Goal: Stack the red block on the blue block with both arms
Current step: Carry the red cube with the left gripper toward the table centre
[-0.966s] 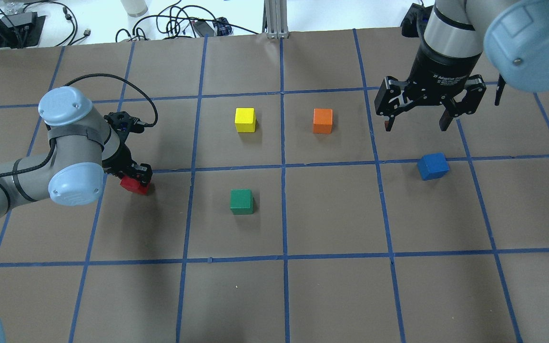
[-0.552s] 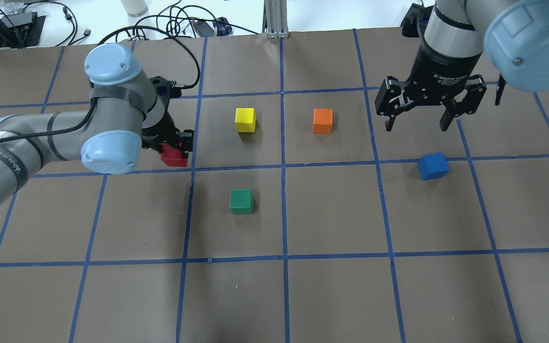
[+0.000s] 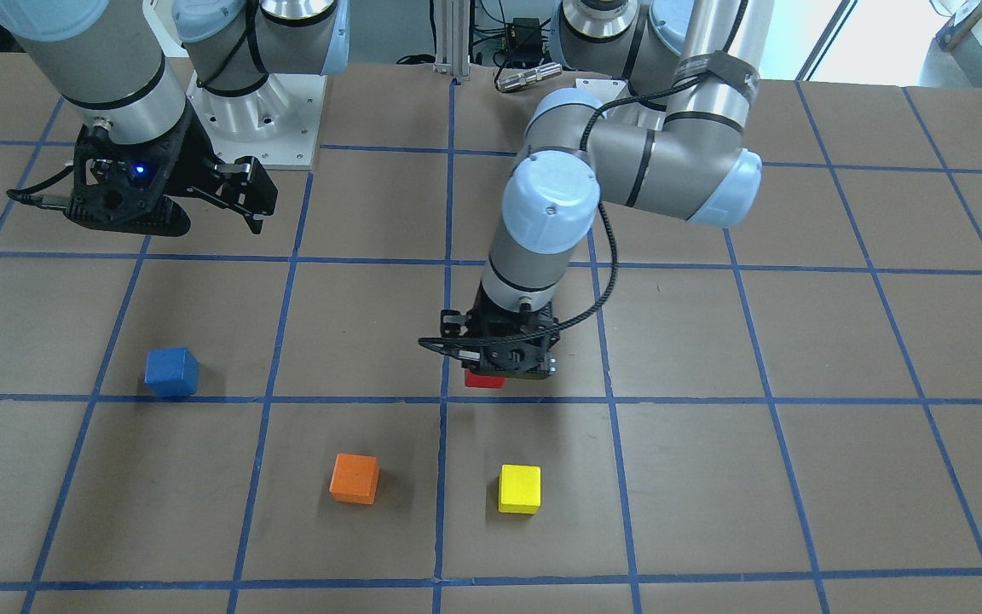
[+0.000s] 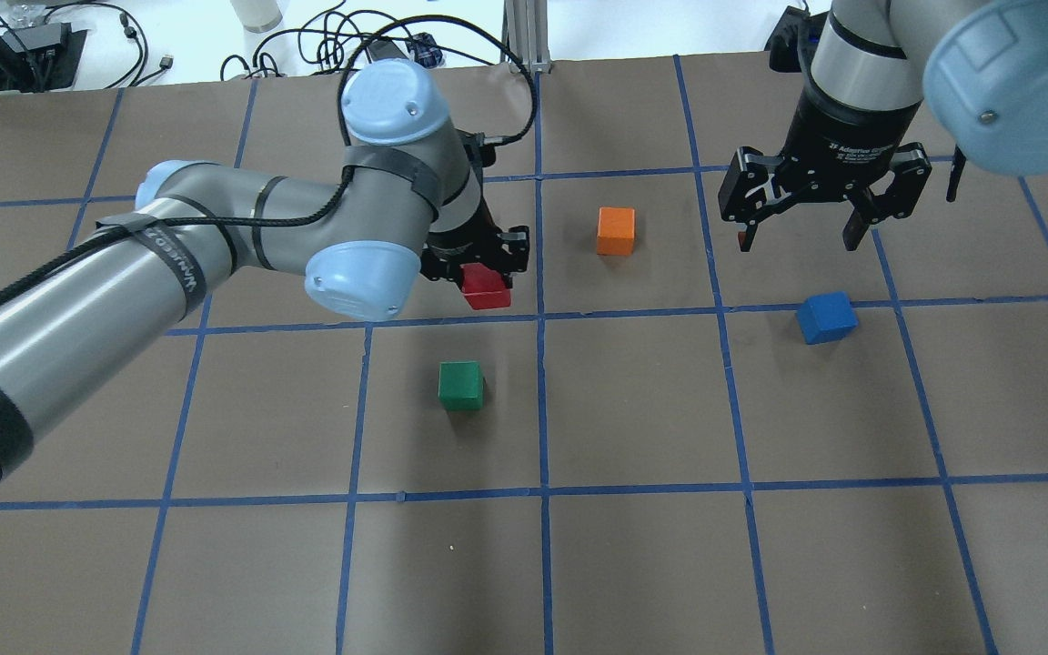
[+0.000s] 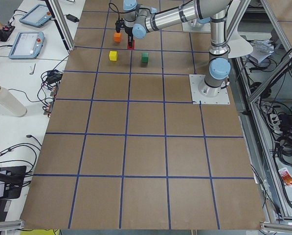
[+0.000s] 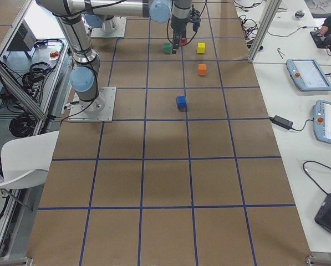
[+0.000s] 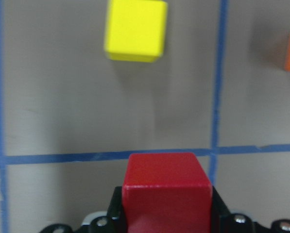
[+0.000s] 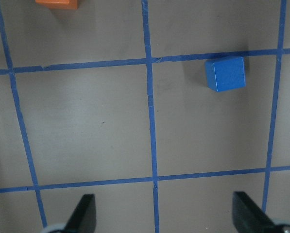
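My left gripper (image 4: 488, 273) is shut on the red block (image 4: 486, 287) and holds it a little above the table near the middle. The red block also shows between the jaws in the left wrist view (image 7: 166, 187) and under the gripper in the front view (image 3: 484, 380). The blue block (image 4: 826, 317) sits alone on the table at the right, and also shows in the front view (image 3: 171, 373). My right gripper (image 4: 797, 235) hangs open and empty just beyond the blue block. The right wrist view shows the blue block (image 8: 226, 74) ahead of the open fingertips (image 8: 84, 213).
An orange cube (image 4: 616, 231) sits between the two grippers. A green cube (image 4: 461, 385) lies nearer the robot, below the red block. A yellow cube (image 3: 519, 489) sits just beyond my left gripper; my left arm hides it in the overhead view. Blue tape lines grid the brown table (image 4: 633, 546).
My left arm has swung to the right with the red block, from the left side of the table to near the middle, and now covers the yellow cube. The right arm has not moved.
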You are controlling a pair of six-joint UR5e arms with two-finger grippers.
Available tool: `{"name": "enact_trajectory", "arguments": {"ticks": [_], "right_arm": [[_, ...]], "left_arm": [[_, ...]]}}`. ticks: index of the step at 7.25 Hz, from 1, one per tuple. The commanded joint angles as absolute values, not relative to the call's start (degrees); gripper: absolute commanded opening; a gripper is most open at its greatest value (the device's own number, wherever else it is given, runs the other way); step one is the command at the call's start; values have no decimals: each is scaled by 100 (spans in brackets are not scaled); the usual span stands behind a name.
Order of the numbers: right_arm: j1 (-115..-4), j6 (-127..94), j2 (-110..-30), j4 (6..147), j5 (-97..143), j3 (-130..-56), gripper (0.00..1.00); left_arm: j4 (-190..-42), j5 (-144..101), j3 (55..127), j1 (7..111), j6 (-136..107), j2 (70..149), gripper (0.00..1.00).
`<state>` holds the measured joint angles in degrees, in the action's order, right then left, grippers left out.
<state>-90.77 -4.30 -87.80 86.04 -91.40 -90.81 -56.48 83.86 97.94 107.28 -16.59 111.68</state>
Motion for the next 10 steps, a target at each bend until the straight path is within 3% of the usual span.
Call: {"name": "enact_trajectory", "arguments": {"ticks": [1, 4, 5, 6, 10], "right_arm": [[-9070, -431, -8780, 8604, -9176, -9123, 100], [-9053, -501, -8754, 8631, -9167, -9123, 100], [-9027, -457, -8719, 8640, -9106, -9132, 100], [-9026, -448, -8719, 8640, -9097, -9149, 100], [-9026, -465, -8692, 8954, -9088, -9158, 100]], "left_arm": [[-5345, 8393, 9712, 11100, -1916, 11652, 14], [-4730, 8429, 9703, 11118, -1854, 12049, 23], [-4633, 8437, 9712, 11118, -1828, 12076, 78], [-4580, 8742, 9729, 11127, -1811, 11972, 100], [-4876, 8939, 9686, 10786, -1582, 11349, 100]]}}
